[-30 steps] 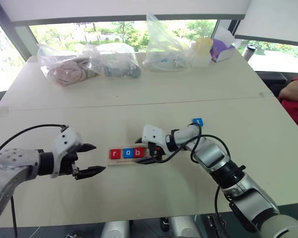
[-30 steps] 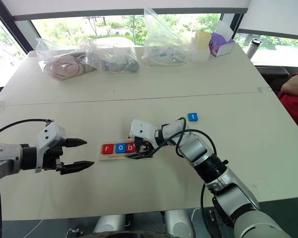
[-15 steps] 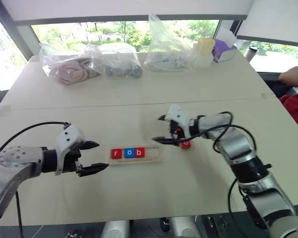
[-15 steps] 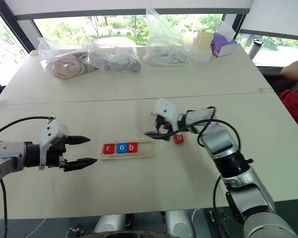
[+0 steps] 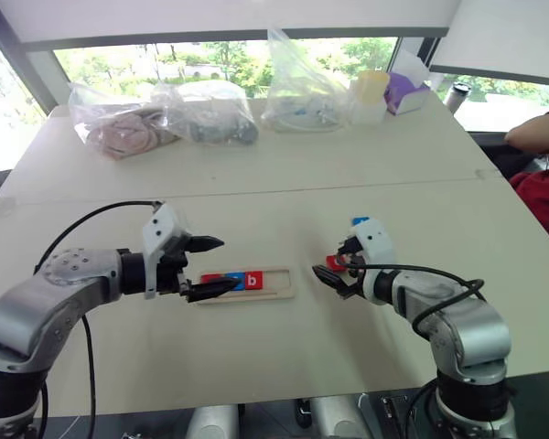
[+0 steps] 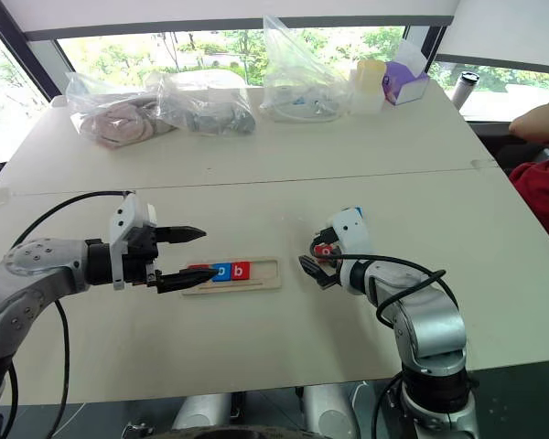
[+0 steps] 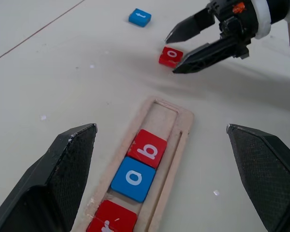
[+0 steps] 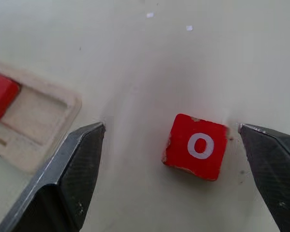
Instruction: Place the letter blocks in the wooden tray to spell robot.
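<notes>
Wooden tray holds 3 blocks; red o block outside.

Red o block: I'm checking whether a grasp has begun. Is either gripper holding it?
No. The red o block lies on the table between the right gripper's open fingers, untouched.

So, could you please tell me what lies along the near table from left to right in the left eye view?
Left tool → long pale wooden tray holding letter tiles → small red square o tile → right tool → small blue square tile.
</notes>
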You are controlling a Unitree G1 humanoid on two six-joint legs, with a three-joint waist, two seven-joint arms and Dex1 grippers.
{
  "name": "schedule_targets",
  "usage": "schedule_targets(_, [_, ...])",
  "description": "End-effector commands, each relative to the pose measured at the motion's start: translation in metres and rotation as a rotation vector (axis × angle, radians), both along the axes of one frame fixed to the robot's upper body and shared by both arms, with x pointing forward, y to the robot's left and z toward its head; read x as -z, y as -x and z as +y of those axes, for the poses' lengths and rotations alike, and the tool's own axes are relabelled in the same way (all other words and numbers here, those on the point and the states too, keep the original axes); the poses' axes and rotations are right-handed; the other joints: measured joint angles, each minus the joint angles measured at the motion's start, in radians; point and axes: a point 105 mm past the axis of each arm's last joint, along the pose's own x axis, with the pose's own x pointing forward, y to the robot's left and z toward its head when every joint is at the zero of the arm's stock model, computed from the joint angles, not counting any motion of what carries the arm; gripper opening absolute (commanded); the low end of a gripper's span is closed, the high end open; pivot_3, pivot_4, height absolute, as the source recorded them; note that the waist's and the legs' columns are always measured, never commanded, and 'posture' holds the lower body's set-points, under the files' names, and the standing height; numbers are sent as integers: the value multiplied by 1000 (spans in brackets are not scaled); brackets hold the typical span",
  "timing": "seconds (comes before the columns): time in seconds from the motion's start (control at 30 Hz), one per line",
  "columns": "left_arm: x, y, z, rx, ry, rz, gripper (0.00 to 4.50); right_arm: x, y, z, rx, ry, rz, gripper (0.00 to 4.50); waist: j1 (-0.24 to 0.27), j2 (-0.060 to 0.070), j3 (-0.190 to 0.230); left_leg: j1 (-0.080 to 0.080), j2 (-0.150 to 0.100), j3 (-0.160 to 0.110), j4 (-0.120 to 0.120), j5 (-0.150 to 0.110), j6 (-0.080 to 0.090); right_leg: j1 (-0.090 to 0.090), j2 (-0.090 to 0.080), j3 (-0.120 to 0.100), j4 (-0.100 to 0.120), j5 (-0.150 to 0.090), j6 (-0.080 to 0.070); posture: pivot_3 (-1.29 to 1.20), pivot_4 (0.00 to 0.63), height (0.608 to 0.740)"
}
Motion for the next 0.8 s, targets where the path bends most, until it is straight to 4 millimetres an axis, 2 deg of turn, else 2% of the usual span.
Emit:
schedule_targets(0.03, [-5,-4,-3,25,-12,-34,4500,3,-2,-7,67,63,-32,4466,3,0,0,0,0,0,0,0,0,0,0,0,0,0,0,0,150,740])
schedule_targets(0.17, [-3,-8,-6,35,-33,-41,4500,12,-9,-12,129,73,-27,4466,0,-1,0,0,0,1,0,0,0,1,-1,0,-1,0,0,0,150,740])
schedule_targets(0.23, [-2,-9,-5,34,-32,-41,4500,14,-9,-11,150,62,-18,3959,-3,-1,0,0,0,1,0,0,0,1,0,0,-2,0,0,0,150,740])
schedule_targets(0.27, [-2,-10,-4,33,-30,-41,4500,15,-9,-10,151,62,-17,3604,-3,-1,0,0,0,1,0,0,0,1,0,0,-2,0,0,0,150,740])
schedule_targets(0.37, [-1,-11,-3,29,-29,-41,4500,16,-8,-8,155,55,-18,2019,-2,-1,0,0,0,0,0,0,0,1,0,0,-2,0,0,0,150,740])
schedule_targets(0.43, [3,-11,-2,29,-35,-37,4500,15,-9,-8,168,48,-21,1142,-3,-1,0,0,0,0,0,0,0,1,0,0,-2,0,0,0,150,740])
schedule_targets(0.67, [6,-11,-7,50,-29,-38,4500,-5,-7,-28,350,26,-57,1164,1,-1,0,-1,0,0,0,0,0,0,0,0,-2,0,0,0,150,740])
schedule_targets(0.8, [9,-12,-10,66,-23,-35,4500,-6,2,-30,453,-15,-20,1164,1,-1,0,-1,0,-1,0,0,0,0,0,0,-2,0,0,0,150,740])
